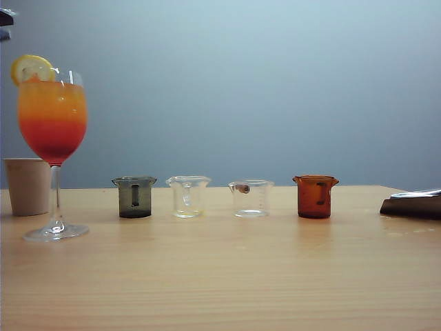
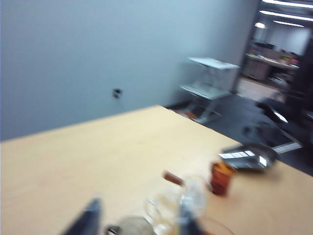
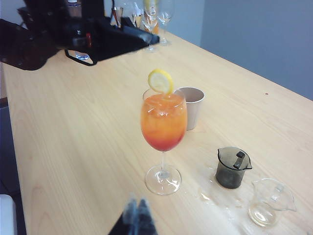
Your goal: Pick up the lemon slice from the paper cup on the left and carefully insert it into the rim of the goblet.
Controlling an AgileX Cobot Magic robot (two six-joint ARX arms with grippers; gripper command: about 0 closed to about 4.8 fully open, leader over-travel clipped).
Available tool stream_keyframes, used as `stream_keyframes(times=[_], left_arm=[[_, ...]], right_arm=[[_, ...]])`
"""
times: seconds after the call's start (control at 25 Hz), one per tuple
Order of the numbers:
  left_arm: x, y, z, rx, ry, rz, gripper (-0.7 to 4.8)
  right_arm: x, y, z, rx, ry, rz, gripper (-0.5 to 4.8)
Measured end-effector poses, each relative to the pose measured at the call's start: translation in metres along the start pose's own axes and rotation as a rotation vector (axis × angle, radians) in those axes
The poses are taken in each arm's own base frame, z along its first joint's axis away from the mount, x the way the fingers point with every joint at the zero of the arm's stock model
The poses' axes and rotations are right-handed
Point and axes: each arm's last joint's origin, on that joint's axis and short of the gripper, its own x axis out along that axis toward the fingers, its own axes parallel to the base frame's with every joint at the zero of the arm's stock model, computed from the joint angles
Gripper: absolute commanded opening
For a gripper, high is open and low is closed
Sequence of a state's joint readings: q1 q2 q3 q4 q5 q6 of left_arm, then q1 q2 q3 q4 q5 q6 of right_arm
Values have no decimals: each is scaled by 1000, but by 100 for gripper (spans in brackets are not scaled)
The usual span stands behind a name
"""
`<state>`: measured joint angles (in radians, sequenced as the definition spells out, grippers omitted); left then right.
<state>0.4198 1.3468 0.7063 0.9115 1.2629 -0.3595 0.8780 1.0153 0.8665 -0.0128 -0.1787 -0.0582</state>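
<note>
On your table (image 1: 220,276) the goblet (image 1: 53,124) wears the lemon slice (image 1: 31,69) on its rim, cup (image 1: 27,186) behind. Your left gripper (image 2: 139,220) hangs released above; right gripper (image 3: 134,215) looks clenched near the goblet.

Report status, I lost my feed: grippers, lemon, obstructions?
Left gripper open, empty. Right gripper shut, empty, parked well above the table. Lemon slice seated on goblet rim. Nothing obstructing.
</note>
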Motion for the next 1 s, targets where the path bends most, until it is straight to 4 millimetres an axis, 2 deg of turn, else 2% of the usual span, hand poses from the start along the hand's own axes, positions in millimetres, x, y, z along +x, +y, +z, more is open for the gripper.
stream_keyframes(times=[0.08, 0.2, 0.28, 0.44, 0.48, 0.56, 0.76, 0.92, 1.0], left_arm=[[-1, -2, 5, -2, -28, 47, -3], [-2, -6, 14, -35, -84, 114, -6], [2, -18, 29, -31, -178, 158, -6], [10, -37, 44, 14, -250, 155, -6], [11, -43, 48, 27, -275, 160, -6], [18, -70, 62, 27, -342, 166, -6], [21, -96, 66, -57, -332, 246, -6], [13, -138, 63, -13, -259, 463, -6], [10, -150, 60, -2, -220, 549, -6]], right_arm=[[0, 0, 0, 0, -1, 0, -5], [0, -1, 3, -5, -27, -23, -5], [-2, -4, 6, -6, -50, -153, -5], [-9, -9, 9, -1, -62, -315, -5], [-13, -10, 11, 0, -73, -343, -5], [-25, -16, 17, 3, -116, -392, -5], [-36, -17, 22, -49, -142, -414, -5], [-52, -14, 30, -125, -184, -430, -5], [-54, -14, 30, -128, -186, -431, -5]])
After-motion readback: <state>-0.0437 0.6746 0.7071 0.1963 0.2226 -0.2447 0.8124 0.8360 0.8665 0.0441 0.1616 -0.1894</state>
